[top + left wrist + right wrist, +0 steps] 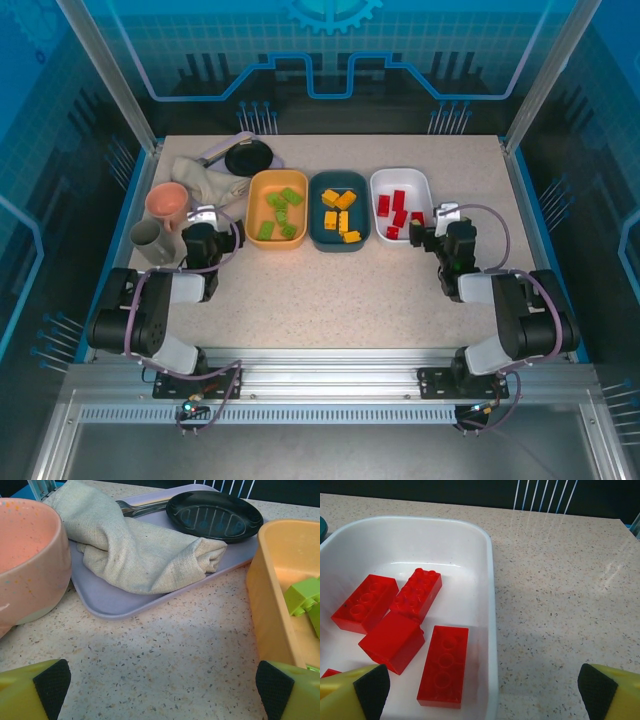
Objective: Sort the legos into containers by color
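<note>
The left gripper (162, 692) stands wide open with nothing between its black-padded yellow fingers, low over the speckled beige table (330, 300) between a pink speckled ceramic cup (25, 560) and the orange-yellow tray. The right gripper (482, 695) is just as wide and also empty, straddling the near right rim of the white tray. On the table, at the back left, lies one flat lilac plastic serving tray (105, 600) carrying one crumpled beige linen cloth (135, 555), one small black round pan (215, 515) and a piece of metal cutlery (140, 507) half hidden under the cloth. Three shallow rounded-rectangular plastic containers sit side by side in a row: the orange-yellow tray (253, 210), a dark teal tray (314, 215) and the white tray (485, 580). Near the pink cup stands one grey cup (150, 240). All the small studded plastic bricks lie inside the containers: about five green legos (282, 215) in the orange-yellow tray, five yellow-orange legos (343, 220) in the teal one, and at least five red legos (442, 665) in the white one.
</note>
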Action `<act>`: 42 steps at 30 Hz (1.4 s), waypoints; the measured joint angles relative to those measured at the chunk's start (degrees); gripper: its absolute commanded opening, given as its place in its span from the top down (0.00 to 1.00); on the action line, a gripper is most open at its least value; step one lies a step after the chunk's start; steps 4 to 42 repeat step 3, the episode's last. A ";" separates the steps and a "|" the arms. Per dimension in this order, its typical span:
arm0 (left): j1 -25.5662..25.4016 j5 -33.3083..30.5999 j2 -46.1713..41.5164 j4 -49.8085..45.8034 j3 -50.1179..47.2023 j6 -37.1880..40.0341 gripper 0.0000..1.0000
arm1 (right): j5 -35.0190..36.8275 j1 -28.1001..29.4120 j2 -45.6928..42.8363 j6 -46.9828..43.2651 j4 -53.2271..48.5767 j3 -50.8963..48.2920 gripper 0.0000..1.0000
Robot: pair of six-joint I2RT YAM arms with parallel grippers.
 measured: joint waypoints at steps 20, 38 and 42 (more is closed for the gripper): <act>0.00 0.07 0.00 0.00 0.00 0.00 0.01 | 0.00 0.00 0.00 -0.02 0.00 0.00 0.00; 0.00 0.07 0.00 0.00 0.00 0.00 0.01 | 0.00 0.00 0.00 -0.02 0.00 0.00 0.00; 0.00 0.07 0.00 0.00 0.00 0.00 0.01 | 0.00 0.00 0.00 -0.02 0.00 0.00 0.00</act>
